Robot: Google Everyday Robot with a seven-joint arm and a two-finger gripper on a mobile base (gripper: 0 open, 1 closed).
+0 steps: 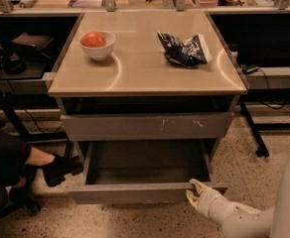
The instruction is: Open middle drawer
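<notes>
Middle drawer (135, 192): pulled out, grey inside showing
Gripper (193, 191): at drawer front's right end, fingers closed on its top edge

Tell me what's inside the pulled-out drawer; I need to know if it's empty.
The middle drawer shows a bare grey floor. Its back part lies under the scratched front above and cannot be seen. The gripper sits at its front right corner.

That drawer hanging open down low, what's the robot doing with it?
The robot's gripper is at the front right corner of the middle drawer. That drawer is pulled well out, showing its grey inside; the taller drawer above looks shut. On the cabinet top sit a bowl holding a red fruit and a crumpled snack bag.
</notes>
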